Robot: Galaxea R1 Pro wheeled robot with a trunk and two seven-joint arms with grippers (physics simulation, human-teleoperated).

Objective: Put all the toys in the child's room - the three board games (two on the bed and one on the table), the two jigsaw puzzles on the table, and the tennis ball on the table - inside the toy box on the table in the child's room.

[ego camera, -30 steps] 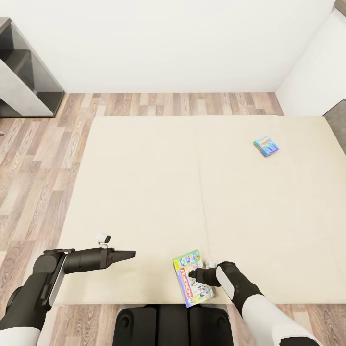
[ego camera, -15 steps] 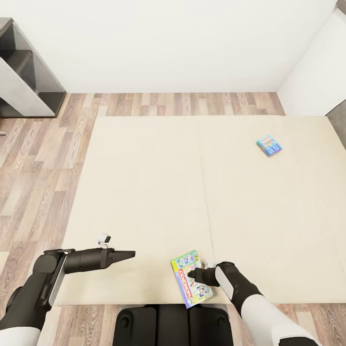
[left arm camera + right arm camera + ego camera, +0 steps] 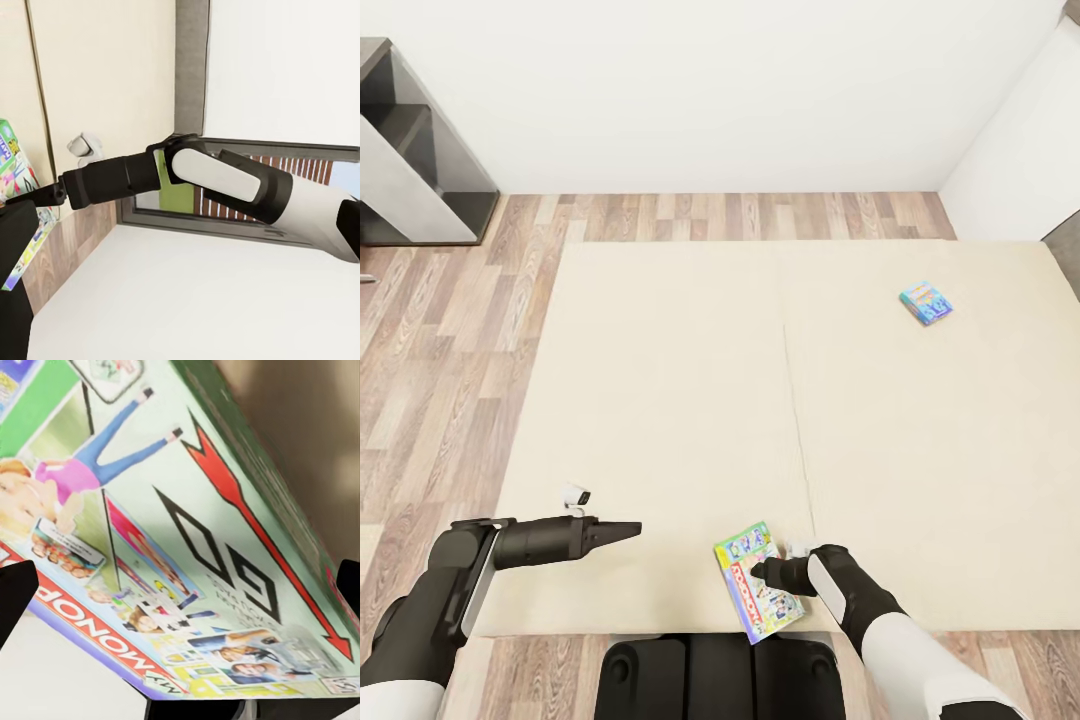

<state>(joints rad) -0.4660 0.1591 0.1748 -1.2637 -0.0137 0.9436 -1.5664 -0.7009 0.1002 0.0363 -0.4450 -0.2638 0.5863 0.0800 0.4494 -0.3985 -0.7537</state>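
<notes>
Reaching over the near edge of the bed, the right gripper sits on the Monopoly board game; its wrist view puts dark fingertips at either side of the lid, but whether they pinch it I cannot tell. The left gripper hovers empty over the mattress, fingers wide open. A second, smaller board game lies well apart toward the far right. Neither is boxed yet, so collection looks barely begun. Wood-plank floor, white walls and a grey shelf unit surround the bed.
</notes>
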